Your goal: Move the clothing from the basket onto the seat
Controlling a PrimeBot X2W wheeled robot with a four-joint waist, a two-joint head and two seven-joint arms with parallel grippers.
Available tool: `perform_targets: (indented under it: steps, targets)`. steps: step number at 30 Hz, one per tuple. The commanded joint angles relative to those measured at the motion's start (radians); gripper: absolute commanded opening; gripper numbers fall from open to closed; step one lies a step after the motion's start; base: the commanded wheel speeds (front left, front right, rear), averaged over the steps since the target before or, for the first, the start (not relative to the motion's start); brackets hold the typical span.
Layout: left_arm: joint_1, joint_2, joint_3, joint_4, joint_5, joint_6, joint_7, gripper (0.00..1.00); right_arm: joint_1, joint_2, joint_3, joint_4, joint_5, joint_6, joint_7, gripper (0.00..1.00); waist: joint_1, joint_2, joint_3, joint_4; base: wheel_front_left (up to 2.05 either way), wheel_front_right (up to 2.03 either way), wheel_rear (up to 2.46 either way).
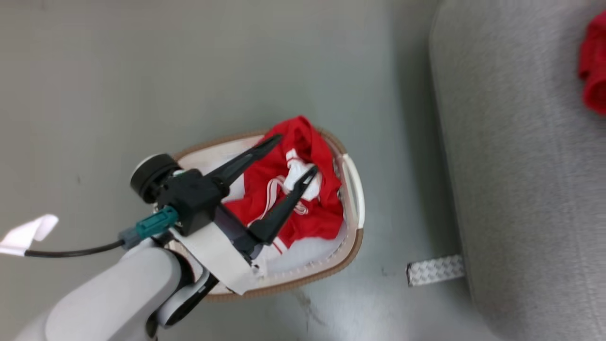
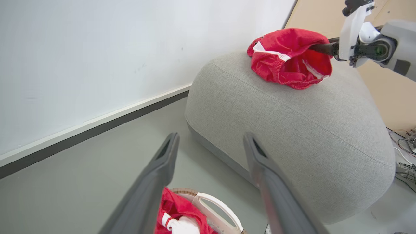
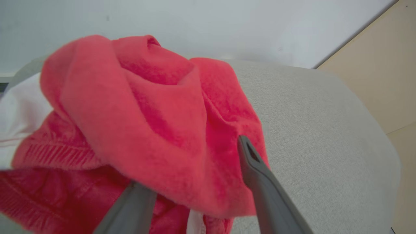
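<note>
left fingers hang spread wide over the basket, where red clothing lies heaped. right fingers are spread too, one tip hidden under another red garment resting on the seat.

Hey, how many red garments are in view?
2: a bundle in the laundry basket below the left gripper, a garment on the grey sofa at the right gripper. The bundle may hide more.
</note>
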Motion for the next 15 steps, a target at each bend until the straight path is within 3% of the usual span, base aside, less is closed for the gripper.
perform_targets:
  steps: [1, 5, 9, 15]
  targets:
    - [0.021, -0.005, 0.003, 0.015, -0.016, 0.006, -0.014, 1.0, 0.028, -0.026, 0.023, 0.018, 0.02, -0.002, -0.014, 1.0, -0.0001, 0.0, -0.076, -0.015, 0.0, 0.0, 0.0]
    - [0.054, -0.012, 0.012, 0.049, -0.041, 0.021, -0.037, 1.0, 0.068, -0.068, 0.088, 0.05, 0.068, -0.002, -0.032, 1.0, -0.0001, 0.0, -0.154, -0.02, 0.0, 0.0, 0.0]
    - [0.094, -0.03, 0.028, 0.087, -0.074, 0.04, -0.059, 1.0, 0.126, -0.123, 0.134, 0.057, 0.186, -0.002, -0.059, 1.0, -0.0001, 0.0, -0.249, -0.011, 0.0, 0.0, 0.0]
    - [0.154, -0.041, 0.072, 0.134, -0.122, 0.076, -0.097, 1.0, 0.209, -0.201, 0.2, -0.018, 0.371, -0.002, -0.128, 1.0, -0.0001, 0.0, -0.365, 0.019, 0.0, 0.0, 0.0]
